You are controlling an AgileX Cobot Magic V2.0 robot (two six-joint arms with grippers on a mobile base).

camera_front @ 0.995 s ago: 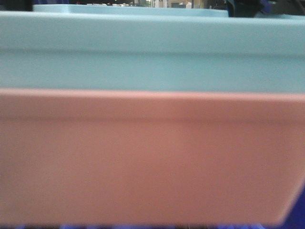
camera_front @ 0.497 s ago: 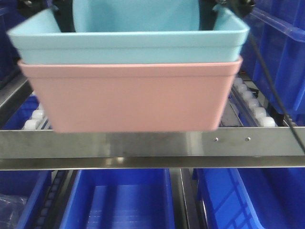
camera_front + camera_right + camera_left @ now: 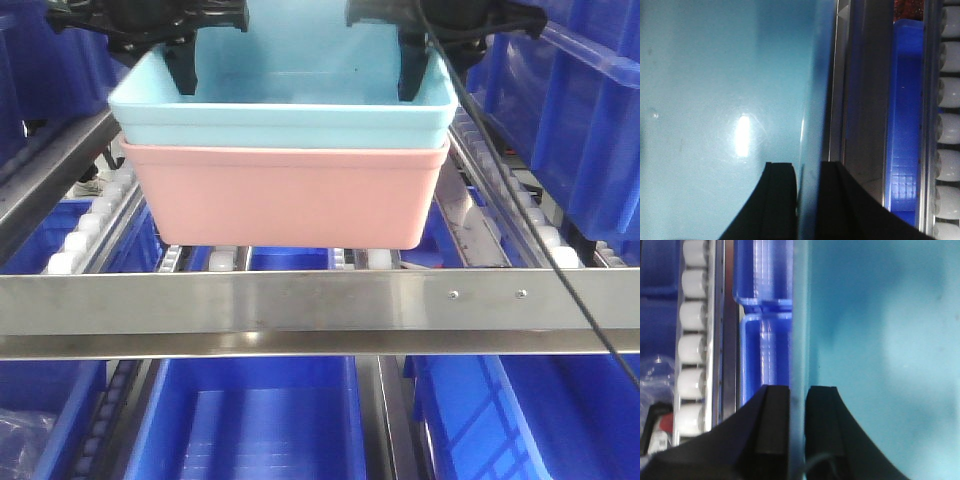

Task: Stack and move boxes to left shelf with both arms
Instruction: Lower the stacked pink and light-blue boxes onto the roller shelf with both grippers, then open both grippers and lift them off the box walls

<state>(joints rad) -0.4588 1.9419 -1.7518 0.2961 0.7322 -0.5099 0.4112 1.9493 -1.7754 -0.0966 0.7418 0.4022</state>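
Your left gripper (image 3: pixel 184 72) and right gripper (image 3: pixel 412 75) are both matte black, with bulky black housings above. Their fingers (image 3: pixel 771 435) are flat slabs whose outer backs flare out in a curve. A thin black cable (image 3: pixel 520 210) trails from your right gripper.

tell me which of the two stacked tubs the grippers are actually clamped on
The light blue tub, nested on top: the left gripper and right gripper each pinch its side wall. The pink tub below is ungripped.

Dark blue storage bins (image 3: pixel 590 110) all around.
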